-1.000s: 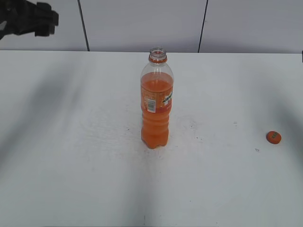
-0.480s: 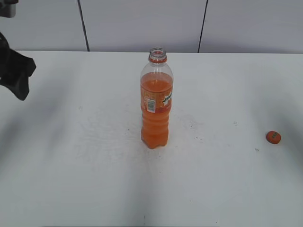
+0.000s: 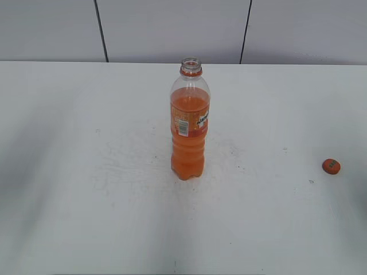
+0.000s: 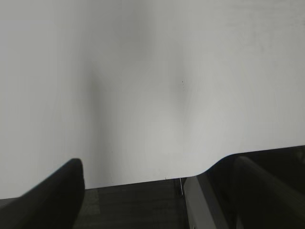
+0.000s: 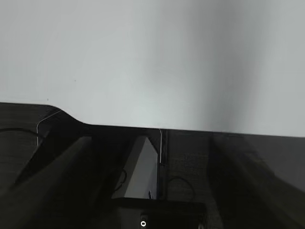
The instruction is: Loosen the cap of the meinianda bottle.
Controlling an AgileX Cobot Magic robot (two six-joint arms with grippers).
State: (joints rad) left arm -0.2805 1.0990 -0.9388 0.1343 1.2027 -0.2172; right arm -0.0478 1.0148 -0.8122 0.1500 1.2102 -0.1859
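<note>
Exterior view showed us the meinianda bottle (image 3: pixel 190 123) upright and uncapped, the cap (image 3: pixel 331 166) lying well apart, task apparently done; both wrist views showed spread, empty grippers.

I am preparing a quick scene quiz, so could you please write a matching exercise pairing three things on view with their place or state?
Things:
1. meinianda bottle
2. cap
3. left gripper

States:
A. lying on the table near its right edge
B. open, above the table's front edge
C. upright mid-table, neck uncapped

Pairs: 1-C, 2-A, 3-B
</note>
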